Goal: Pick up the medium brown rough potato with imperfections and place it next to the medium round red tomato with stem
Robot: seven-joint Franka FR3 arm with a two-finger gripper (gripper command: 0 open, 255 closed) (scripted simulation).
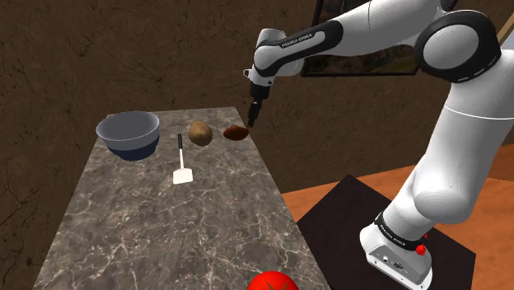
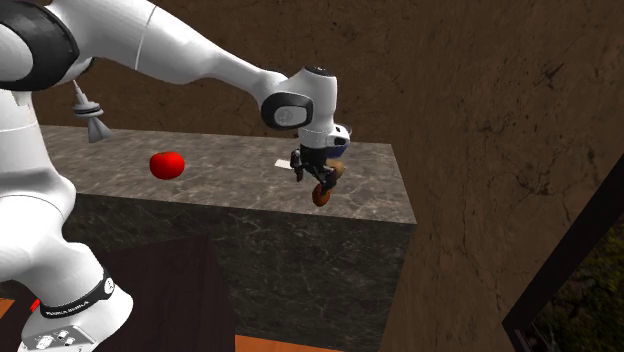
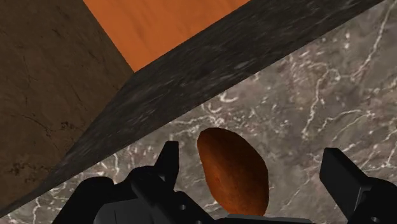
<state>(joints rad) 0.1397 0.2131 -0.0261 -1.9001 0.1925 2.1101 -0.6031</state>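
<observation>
A reddish-brown oval potato point(image 1: 236, 132) point(image 2: 322, 194) lies on the marble table point(image 1: 165, 231) close to its far end and near the edge at the shoulder view's right. My gripper point(image 1: 253, 119) point(image 2: 318, 178) hangs just above it, open. In the wrist view the potato point(image 3: 232, 172) sits between the two spread fingers point(image 3: 167, 162) without touching them, closer to one than the other. The red tomato point(image 1: 273, 282) point(image 2: 167, 164) rests at the table's near end, far from the potato.
A rounder tan-brown item point(image 1: 200, 133) lies just beside the potato. A white spatula point(image 1: 182, 165) point(image 2: 288, 164) and a grey-blue bowl point(image 1: 128, 134) stand further toward the shoulder view's left. The table edge point(image 3: 191, 83) drops to an orange floor beside the potato. Brown walls close in behind.
</observation>
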